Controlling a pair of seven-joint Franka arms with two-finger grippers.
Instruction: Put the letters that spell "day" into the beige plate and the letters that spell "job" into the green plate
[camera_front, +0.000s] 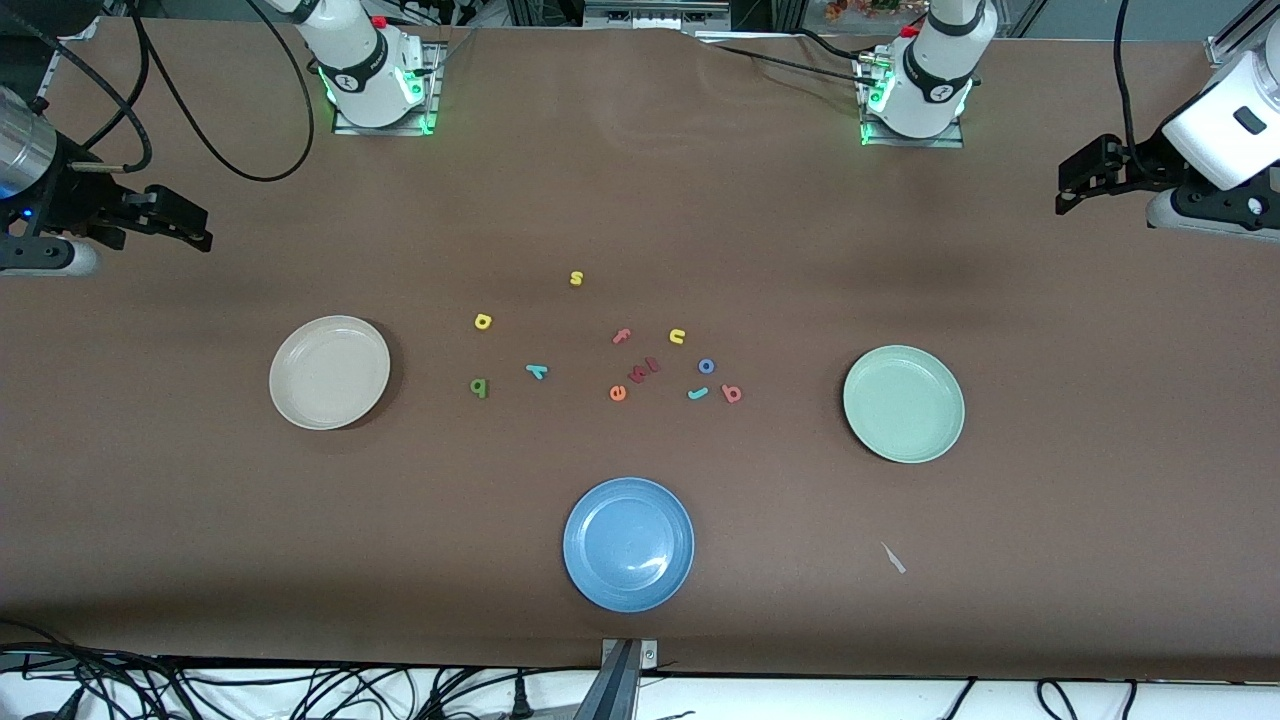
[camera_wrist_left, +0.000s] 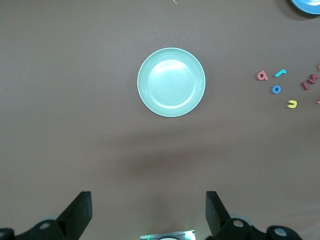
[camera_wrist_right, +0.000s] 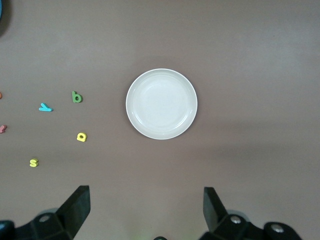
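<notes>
You have the beige plate (camera_front: 329, 372) toward the right arm's end of the table and the green plate (camera_front: 903, 403) toward the left arm's end, both bare. Between them lie the loose letters: the "day" letters (camera_front: 482, 322) nearer the beige plate, the "j" and "o" nearer the green plate. A third plate (camera_front: 628, 543) sits nearer the front camera than the letters, well apart from them.

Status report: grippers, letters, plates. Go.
Left gripper and right gripper open, empty, waiting at table ends. Beige plate and green plate empty. All letters loose mid-table, nothing blocking.
</notes>
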